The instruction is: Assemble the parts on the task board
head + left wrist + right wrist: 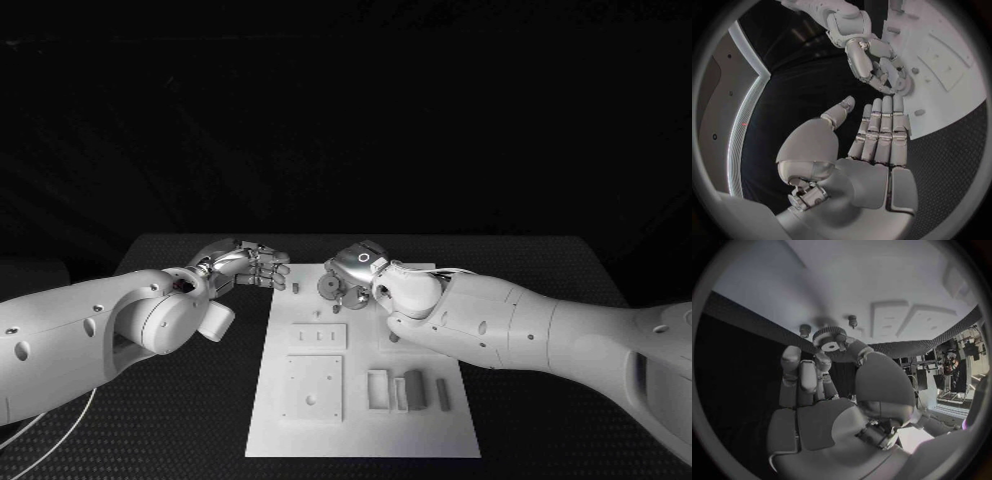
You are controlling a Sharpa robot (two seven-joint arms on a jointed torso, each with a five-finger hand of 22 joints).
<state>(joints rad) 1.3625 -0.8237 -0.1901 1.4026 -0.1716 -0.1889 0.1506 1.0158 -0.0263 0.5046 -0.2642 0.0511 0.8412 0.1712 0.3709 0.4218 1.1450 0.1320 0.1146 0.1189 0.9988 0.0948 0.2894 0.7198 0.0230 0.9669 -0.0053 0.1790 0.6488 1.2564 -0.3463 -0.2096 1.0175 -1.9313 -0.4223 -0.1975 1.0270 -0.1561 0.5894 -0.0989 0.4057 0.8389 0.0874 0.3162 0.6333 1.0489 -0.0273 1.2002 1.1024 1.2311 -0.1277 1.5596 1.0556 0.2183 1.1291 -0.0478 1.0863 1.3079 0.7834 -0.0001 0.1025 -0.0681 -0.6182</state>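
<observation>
The white task board (pixel 361 425) lies in the middle of the black table. My right hand (pixel 361 268) is at the board's far edge and pinches a grey toothed gear (pixel 831 337) between thumb and fingertips, just over the board's surface. The gear (pixel 332 289) sits beside two short pegs (pixel 804 330) near that edge. My left hand (pixel 248 264) hovers off the board's far left corner, fingers straight and side by side, thumb apart, holding nothing. The left wrist view has the right hand's fingers (pixel 873 67) curled around the gear (pixel 903 84).
Nearer on the board lie raised rectangular plates (pixel 316 386) and several upright grey blocks (pixel 415 388) at the right. Black table (pixel 188 420) surrounds the board on all sides.
</observation>
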